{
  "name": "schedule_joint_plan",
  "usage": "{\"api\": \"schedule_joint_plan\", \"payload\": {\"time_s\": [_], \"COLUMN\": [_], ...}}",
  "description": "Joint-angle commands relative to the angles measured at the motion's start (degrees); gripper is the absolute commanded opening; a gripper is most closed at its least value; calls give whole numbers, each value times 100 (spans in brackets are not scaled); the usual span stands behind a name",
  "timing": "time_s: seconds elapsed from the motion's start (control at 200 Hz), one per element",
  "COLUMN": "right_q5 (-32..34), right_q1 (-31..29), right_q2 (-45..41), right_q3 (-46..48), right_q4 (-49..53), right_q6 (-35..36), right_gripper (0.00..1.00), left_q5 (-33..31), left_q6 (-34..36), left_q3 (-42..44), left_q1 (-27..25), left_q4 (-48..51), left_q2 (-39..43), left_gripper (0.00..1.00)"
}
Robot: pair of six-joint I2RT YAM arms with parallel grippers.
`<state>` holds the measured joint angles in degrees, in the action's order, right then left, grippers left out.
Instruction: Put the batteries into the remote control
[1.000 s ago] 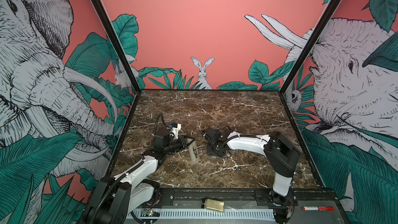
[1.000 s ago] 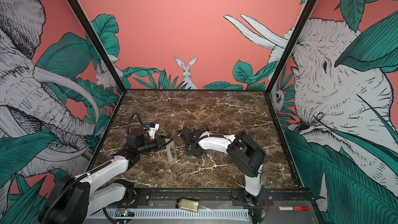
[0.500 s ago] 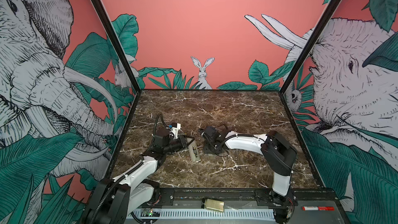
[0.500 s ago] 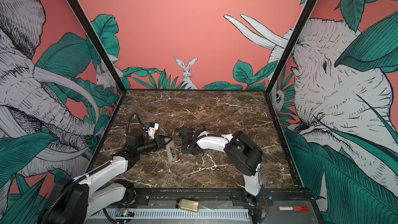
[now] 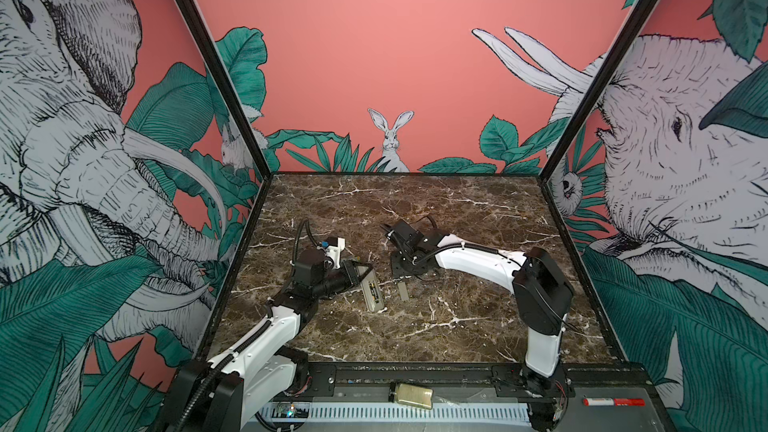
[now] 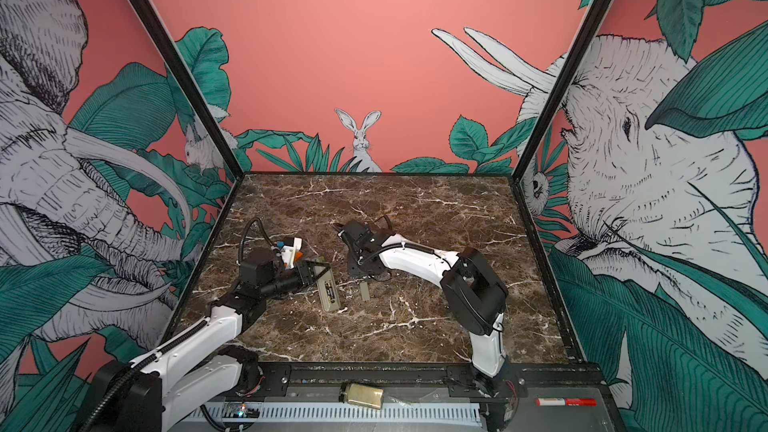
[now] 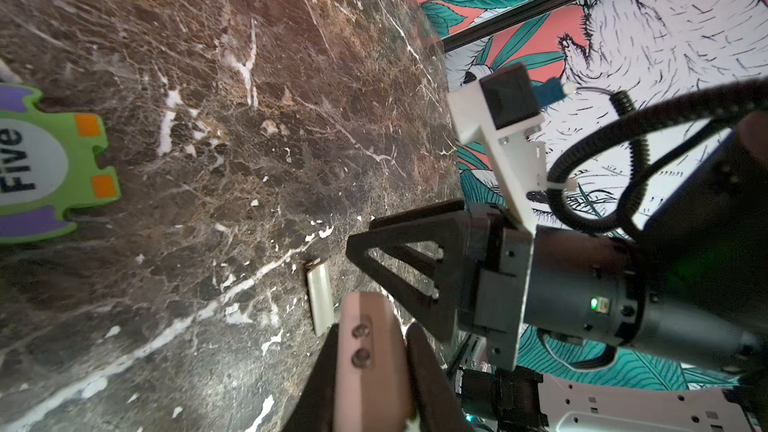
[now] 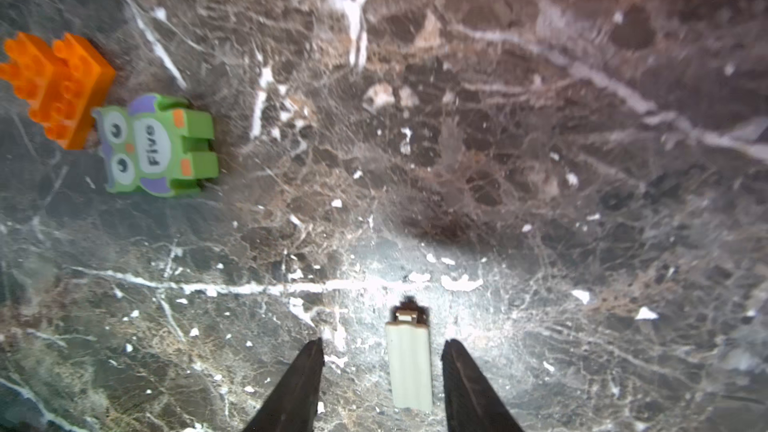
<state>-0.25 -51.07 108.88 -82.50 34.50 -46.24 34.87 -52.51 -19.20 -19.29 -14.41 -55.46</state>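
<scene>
The remote control (image 5: 372, 293) is lying back-up on the marble table (image 5: 457, 209) with the batteries (image 5: 375, 290) sitting in its open recess, and the left gripper (image 5: 360, 275) is clamping the remote's far end, its arm stretching low from the near left corner with the wrist rolled sideways. The right gripper (image 8: 384, 344) is pointing down with its jaws spread, straddling the loose beige battery cover (image 8: 409, 361) without touching it, just beside the remote, while its white forearm is reaching in from the right.
</scene>
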Motion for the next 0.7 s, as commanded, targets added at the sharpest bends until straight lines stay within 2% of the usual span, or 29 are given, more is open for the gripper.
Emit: {"api": "schedule_joint_plan", "payload": {"time_s": [0.0, 0.695], "right_q5": [-114, -855], "right_q1": [74, 47], "right_q2": [208, 658], "right_q3": [-24, 138], "right_q4": [312, -29], "right_q6": [185, -88], "right_gripper": [48, 48], "left_q5": [-242, -178], "left_q6": [91, 294], "left_q3": [90, -122], "left_q1": [31, 61], "left_q4": [168, 438], "left_q2": [193, 144], "left_gripper": [0, 0]}}
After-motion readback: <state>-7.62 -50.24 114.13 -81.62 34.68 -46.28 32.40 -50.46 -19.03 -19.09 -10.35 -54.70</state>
